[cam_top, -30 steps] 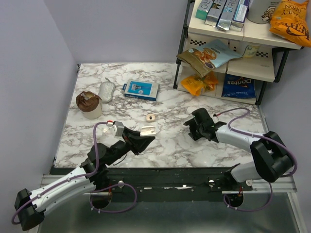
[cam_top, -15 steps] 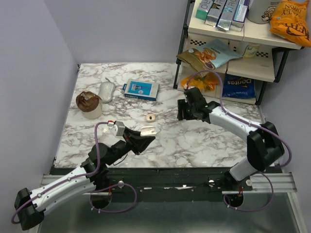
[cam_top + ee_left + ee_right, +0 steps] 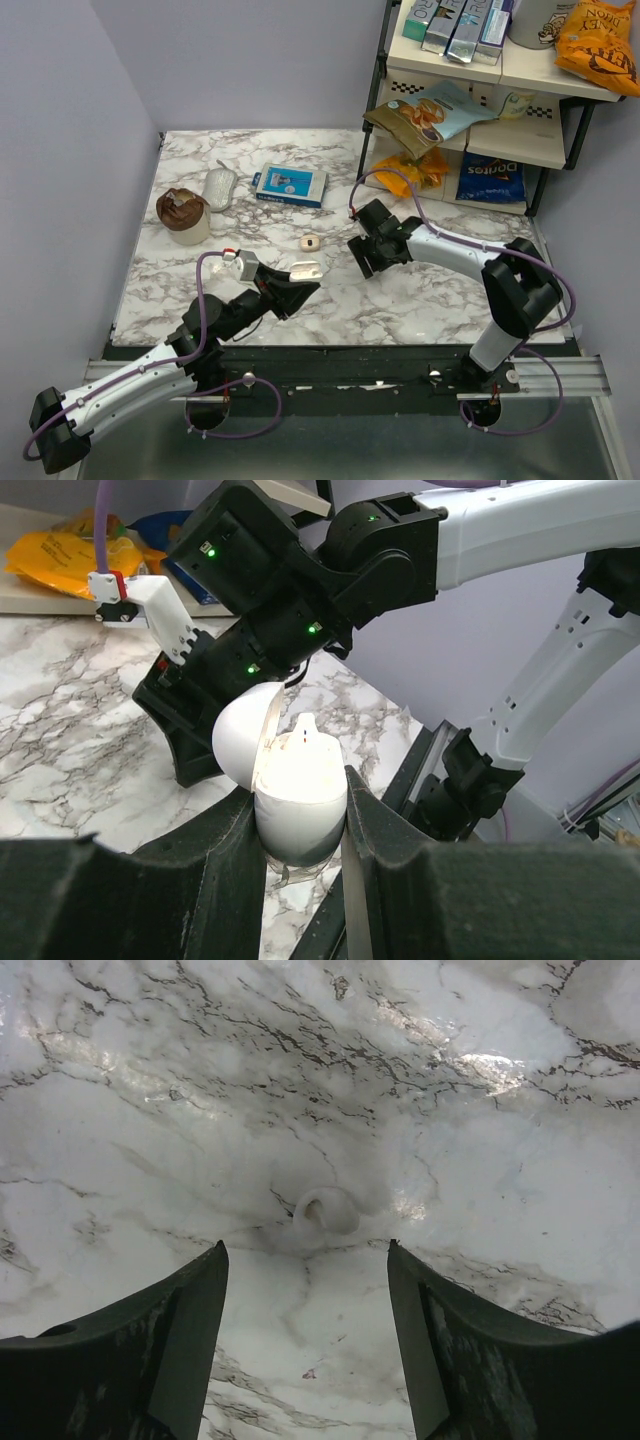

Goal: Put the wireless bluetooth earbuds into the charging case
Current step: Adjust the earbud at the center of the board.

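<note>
The white oval charging case (image 3: 300, 792) is pinched between the fingers of my left gripper (image 3: 298, 815), which is shut on it. Its lid (image 3: 238, 742) hangs open to the left, and a small white tip (image 3: 303, 730) rises from its top. From above, the charging case (image 3: 305, 268) sits well above the marble near the front edge, in my left gripper (image 3: 299, 276). One earbud (image 3: 325, 1210), tiny and glossy white, lies on the marble just beyond my right gripper (image 3: 305, 1250), which is open and empty. Seen from above, the earbud (image 3: 310, 242) lies left of my right gripper (image 3: 360, 257).
At the back left are a brown-topped cup (image 3: 183, 214), a grey mesh scrubber and a blue box (image 3: 290, 184). A shelf (image 3: 470, 70) with snack bags stands at the back right. My right arm (image 3: 300, 610) fills the view just beyond the held case.
My right gripper has made a quarter turn near the earbud, and its jaws have widened a little. The left gripper and case have stayed still.
</note>
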Robot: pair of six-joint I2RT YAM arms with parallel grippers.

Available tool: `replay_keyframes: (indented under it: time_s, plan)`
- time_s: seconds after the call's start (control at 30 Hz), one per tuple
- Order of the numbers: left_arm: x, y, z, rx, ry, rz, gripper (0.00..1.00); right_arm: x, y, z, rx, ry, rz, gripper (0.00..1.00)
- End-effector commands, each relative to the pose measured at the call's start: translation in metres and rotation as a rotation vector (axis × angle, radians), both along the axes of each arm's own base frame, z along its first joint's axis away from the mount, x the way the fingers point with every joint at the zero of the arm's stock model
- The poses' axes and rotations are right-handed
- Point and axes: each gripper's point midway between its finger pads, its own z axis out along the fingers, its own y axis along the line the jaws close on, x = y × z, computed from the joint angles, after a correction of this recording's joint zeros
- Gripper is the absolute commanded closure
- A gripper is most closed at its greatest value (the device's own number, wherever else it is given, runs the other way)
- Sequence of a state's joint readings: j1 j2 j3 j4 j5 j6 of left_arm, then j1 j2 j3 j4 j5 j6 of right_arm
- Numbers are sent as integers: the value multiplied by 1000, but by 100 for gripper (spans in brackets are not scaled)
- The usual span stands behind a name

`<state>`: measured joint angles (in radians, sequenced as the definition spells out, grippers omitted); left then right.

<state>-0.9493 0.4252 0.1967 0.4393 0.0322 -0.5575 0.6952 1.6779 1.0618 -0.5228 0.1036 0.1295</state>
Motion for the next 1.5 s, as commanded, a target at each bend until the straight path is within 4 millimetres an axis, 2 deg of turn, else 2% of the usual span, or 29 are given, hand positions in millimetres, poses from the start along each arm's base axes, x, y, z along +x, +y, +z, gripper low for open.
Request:
replay_keyframes:
  time_s: [0.0, 0.37, 0.8, 1.03, 1.1, 1.2, 1.33, 1.37, 1.43, 1.47]
  plan:
    - [1, 2, 3, -13, -7, 14, 100, 3, -10, -11, -63, -6, -9, 30]
    - [1, 1, 2, -8, -7, 13, 100, 9, -1, -16, -68, 19, 13, 39]
    - [1, 2, 2, -10, -7, 12, 100, 6, 7, -21, -37, 65, -2, 63]
    - [1, 2, 1, -8, -4, 12, 100, -3, 8, -16, 28, 67, -83, 70]
    - [0, 2, 1, -9, -4, 11, 100, -5, 7, -14, 68, 66, -157, 72]
    - [0, 2, 2, -12, -6, 9, 100, 2, 10, 2, 183, 38, -295, 73]
    - [-1, 2, 5, -19, -10, 6, 100, 8, 4, 12, 344, 54, -542, 75]
    - [-1, 1, 4, -16, -11, 5, 100, 9, -4, 12, 380, 65, -612, 76]
    - [-1, 2, 6, -21, -12, 6, 100, 11, -3, 11, 479, 109, -764, 85]
    - [-2, 2, 6, -23, -11, 5, 100, 10, -10, 6, 497, 122, -831, 89]
